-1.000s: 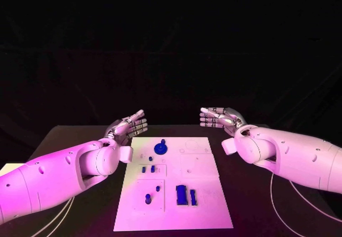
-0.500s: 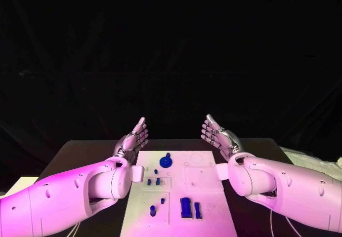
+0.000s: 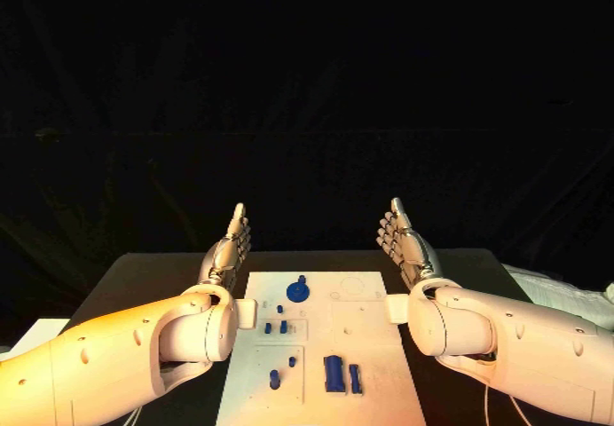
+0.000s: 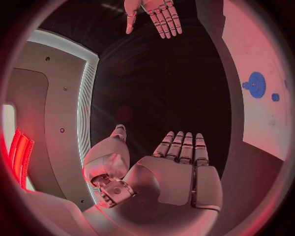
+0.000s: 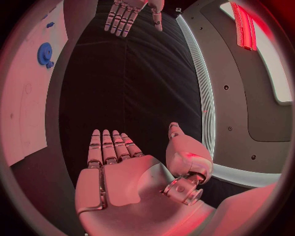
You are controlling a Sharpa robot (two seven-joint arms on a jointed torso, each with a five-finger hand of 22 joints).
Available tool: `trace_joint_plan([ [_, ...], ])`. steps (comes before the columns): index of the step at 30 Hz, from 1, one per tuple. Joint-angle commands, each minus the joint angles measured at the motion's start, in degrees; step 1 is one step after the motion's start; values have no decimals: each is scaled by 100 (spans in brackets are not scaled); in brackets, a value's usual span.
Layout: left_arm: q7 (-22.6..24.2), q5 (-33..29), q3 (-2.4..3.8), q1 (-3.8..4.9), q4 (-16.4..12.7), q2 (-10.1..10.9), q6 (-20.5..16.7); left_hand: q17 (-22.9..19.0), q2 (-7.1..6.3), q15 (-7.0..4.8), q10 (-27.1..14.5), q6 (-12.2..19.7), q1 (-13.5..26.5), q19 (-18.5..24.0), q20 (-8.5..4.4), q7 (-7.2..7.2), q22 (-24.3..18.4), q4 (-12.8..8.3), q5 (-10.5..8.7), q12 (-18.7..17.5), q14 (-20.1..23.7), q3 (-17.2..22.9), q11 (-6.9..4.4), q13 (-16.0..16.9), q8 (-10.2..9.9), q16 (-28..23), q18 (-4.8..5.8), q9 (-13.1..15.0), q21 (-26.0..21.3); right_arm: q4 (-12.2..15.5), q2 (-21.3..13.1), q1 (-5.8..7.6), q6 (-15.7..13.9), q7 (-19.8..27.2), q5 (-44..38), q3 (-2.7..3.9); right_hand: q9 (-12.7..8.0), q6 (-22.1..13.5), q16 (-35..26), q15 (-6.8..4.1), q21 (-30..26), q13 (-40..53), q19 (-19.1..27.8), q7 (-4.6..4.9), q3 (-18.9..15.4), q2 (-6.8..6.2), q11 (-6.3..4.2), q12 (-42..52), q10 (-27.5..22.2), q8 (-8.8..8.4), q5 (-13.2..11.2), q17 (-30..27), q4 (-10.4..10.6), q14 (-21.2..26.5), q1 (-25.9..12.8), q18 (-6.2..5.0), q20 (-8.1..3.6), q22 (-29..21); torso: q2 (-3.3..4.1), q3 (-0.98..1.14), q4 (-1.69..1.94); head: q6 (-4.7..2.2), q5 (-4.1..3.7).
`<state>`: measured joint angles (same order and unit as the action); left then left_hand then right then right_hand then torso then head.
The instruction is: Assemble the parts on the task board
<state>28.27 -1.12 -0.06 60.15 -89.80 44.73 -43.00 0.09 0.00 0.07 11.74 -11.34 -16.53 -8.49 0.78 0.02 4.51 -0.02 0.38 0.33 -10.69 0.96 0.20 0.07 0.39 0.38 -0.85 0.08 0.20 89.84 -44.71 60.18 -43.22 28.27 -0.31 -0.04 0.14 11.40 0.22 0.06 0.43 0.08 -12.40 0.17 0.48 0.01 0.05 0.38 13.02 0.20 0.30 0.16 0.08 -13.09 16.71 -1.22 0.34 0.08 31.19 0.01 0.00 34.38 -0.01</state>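
Observation:
The white task board (image 3: 365, 328) lies in the middle of the black table. On it are a blue gear (image 3: 298, 290) near the far end, small blue pegs (image 3: 275, 327) in the middle and taller blue blocks (image 3: 335, 372) near the front. My left hand (image 3: 229, 250) is raised beside the board's far left corner, fingers straight and together, holding nothing. My right hand (image 3: 407, 241) mirrors it at the far right corner, also flat and empty. The left wrist view shows my left hand (image 4: 175, 172), the gear (image 4: 255, 82) and the right hand (image 4: 154, 14). The right wrist view shows my right hand (image 5: 120, 167), the gear (image 5: 44, 52) and the left hand (image 5: 129, 12).
The black table (image 3: 153, 275) extends on both sides of the board. A pale object (image 3: 563, 297) lies at the table's right edge. Behind the table hangs a dark curtain.
Both hands have turned from palm-facing, slightly curled poses to upright flat poses with fingers pointing forward and down. The camera view has shifted, so the board appears nearer and lower.

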Motion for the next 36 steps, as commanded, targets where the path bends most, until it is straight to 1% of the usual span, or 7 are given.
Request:
trace_joint_plan([
  [1,152,112,6,1,-16,-4,-112,-9,0,-7,-387,372,544,284,-78,-2,-451,2,-38,-33,354,-96,-20,-7,-39,-38,85,-8,-20,12,2,-2,-89,152,31,4,-14,-373,-22,-6,-43,-8,403,-17,-48,-1,-5,-38,-424,-20,-30,-16,-8,430,-544,122,-34,-8,-1,-1,0,0,1],
  [14,152,112,6,1,-16,-4,-112,-9,0,-7,-694,672,993,849,-78,-2,-451,2,-38,-33,629,-96,-20,-7,-39,-38,85,-8,-20,12,2,-2,-89,152,31,4,-14,-672,-22,-6,-43,-8,736,-17,-48,-1,-5,-38,-775,-20,-30,-16,-8,784,-982,122,-34,-8,-1,-1,0,0,1],
  [18,152,112,6,1,-16,-4,-112,-9,0,-7,-751,721,1081,849,-78,-2,-451,2,-38,-33,1069,-96,-20,-7,-39,-38,85,-8,-20,12,2,-2,-89,152,31,4,-14,-1140,-22,-6,-43,-8,1240,-17,-48,-1,-5,-38,-1302,-20,-30,-16,-8,1309,-1671,122,-34,-8,-1,-1,0,0,1],
  [19,152,112,6,1,-16,-4,-112,-9,0,-7,-769,1134,1080,849,-78,-2,-451,2,-38,-33,1069,-96,-20,-7,-39,-38,85,-8,-20,12,2,-2,-89,152,31,4,-14,-1140,-22,-6,-43,-8,1240,-17,-48,-1,-5,-38,-1302,-20,-30,-16,-8,1309,-1671,122,-34,-8,-1,-1,0,0,1],
  [22,152,112,6,1,-16,-4,-112,-9,0,-7,-1174,1134,1163,849,-78,-2,-451,2,-38,-33,1069,-96,-20,-7,-39,-38,85,-8,-20,12,2,-2,-89,152,31,4,-14,-1140,-22,-6,-43,-8,1240,-17,-48,-1,-5,-38,-1302,-20,-30,-16,-8,1309,-1671,122,-34,-8,-1,-1,0,0,1],
  [23,152,112,6,1,-16,-4,-112,-9,0,-7,-1174,1134,1653,849,-78,-2,-451,2,-38,-33,1069,-96,-20,-7,-39,-38,85,-8,-20,12,2,-2,-89,152,31,4,-14,-1140,-22,-6,-43,-8,1240,-17,-48,-1,-5,-38,-1302,-20,-30,-16,-8,1309,-1671,122,-34,-8,-1,-1,0,0,1],
  [36,152,112,6,1,-16,-4,-112,-9,0,-7,-1174,1134,1653,849,-78,-2,-451,2,-38,-33,1069,-96,-20,-7,-39,-38,85,-8,-20,12,2,-2,-89,152,31,4,-14,-1140,-22,-6,-43,-8,1240,-17,-48,-1,-5,-38,-1302,-20,-30,-16,-8,1309,-1671,122,-34,-8,-1,-1,0,0,1],
])
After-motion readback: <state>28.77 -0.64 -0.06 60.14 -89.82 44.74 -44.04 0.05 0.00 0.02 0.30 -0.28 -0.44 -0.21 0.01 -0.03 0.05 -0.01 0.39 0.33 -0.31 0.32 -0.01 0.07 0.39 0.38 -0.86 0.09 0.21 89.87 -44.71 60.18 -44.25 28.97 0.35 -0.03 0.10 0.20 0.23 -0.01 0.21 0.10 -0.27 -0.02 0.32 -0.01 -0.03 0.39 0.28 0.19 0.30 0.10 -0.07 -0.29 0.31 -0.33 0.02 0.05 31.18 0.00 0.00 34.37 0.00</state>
